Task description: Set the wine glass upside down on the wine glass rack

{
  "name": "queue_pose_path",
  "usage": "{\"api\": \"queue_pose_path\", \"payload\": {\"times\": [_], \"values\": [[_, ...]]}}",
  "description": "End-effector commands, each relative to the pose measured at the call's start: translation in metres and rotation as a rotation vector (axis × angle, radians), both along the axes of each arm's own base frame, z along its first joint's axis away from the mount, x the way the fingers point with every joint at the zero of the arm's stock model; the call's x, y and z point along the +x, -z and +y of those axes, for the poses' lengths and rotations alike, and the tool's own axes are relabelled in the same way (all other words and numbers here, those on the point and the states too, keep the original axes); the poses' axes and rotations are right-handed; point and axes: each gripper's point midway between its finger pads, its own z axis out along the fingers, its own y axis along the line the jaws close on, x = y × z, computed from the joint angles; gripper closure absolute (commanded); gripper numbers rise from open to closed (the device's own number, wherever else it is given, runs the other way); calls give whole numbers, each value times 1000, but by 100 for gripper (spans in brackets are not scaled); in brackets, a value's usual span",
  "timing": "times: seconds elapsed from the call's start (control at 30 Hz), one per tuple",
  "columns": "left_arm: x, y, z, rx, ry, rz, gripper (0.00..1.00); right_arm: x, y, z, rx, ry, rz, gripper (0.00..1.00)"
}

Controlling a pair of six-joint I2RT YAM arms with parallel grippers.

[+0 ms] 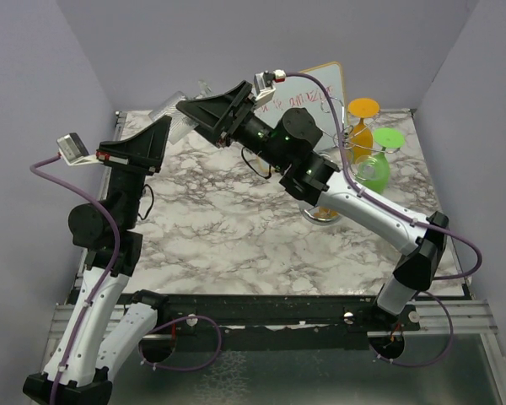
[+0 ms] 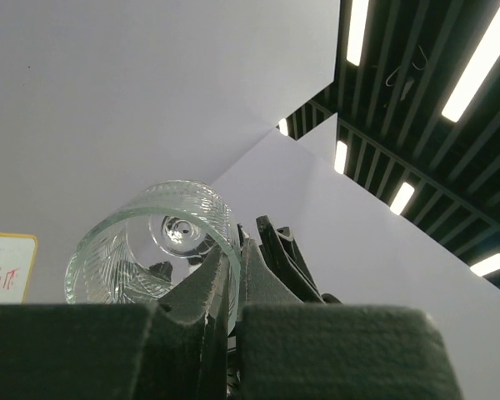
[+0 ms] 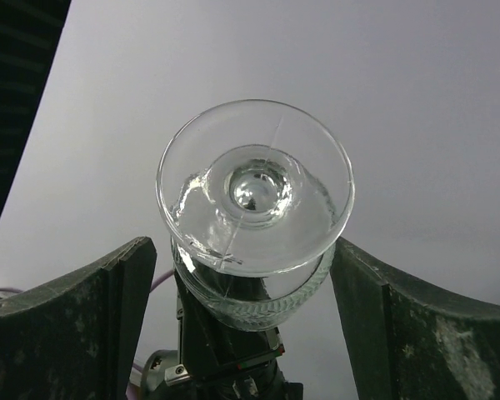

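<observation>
Wine glass (image 1: 179, 108) aloft at 11 o'clock over the surface (image 1: 236, 232), bowl rim clamped in the left jaws; right jaws apart, flanking its foot. Right jaws should probably close on the stem before the left release, then invert toward the wine glass rack (image 1: 345, 142) at 2 o'clock.

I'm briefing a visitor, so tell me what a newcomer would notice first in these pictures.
First, the clear patterned wine glass held in mid-air over the far left of the marbled table: the left pincer is shut on its bowl wall, and the right pincer is open around its round foot. Then the orange glass and green glass, upside down at the silver wire rack on the far right, beside a tilted whiteboard.
</observation>
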Motion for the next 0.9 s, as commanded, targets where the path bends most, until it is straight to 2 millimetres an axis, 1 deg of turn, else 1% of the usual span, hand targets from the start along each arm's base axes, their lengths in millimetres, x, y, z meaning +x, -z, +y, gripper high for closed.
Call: {"api": "queue_pose_path", "payload": {"times": [0.0,0.23,0.37,0.4,0.43,0.53,0.57,0.6,0.63,0.7,0.73,0.77,0.83,0.87], "values": [[-23,-20,2,-39,43,-102,100,-8,-23,3,87,-40,-28,13],[-15,-12,-3,-25,51,-89,100,-8,-24,9,60,-54,-44,15],[-15,-8,-5,-20,61,-87,100,-4,-22,8,42,-18,-56,22],[-16,-8,-5,-18,62,-90,100,-3,-23,6,40,-6,-61,25],[-17,-8,-5,-14,63,-93,100,-1,-23,5,38,6,-67,29],[-19,-6,-7,2,66,-100,100,2,-25,2,25,43,-96,46],[-20,-5,-7,6,68,-101,96,4,-25,1,18,58,-105,51],[-20,-3,-7,9,69,-97,89,5,-25,-1,12,75,-118,55],[-21,-1,-8,11,72,-96,82,7,-24,-4,4,94,-128,58],[-20,5,-9,14,79,-84,63,7,-23,-9,-5,119,-151,62],[-20,7,-10,13,84,-79,51,9,-24,-14,-4,148,-160,64],[-19,10,-10,16,87,-71,42,10,-24,-18,-8,170,-170,65],[-17,13,-13,28,97,-59,29,12,-23,-25,-18,210,-187,66],[-17,13,-15,33,104,-54,26,13,-23,-29,-23,228,-191,67]]}}
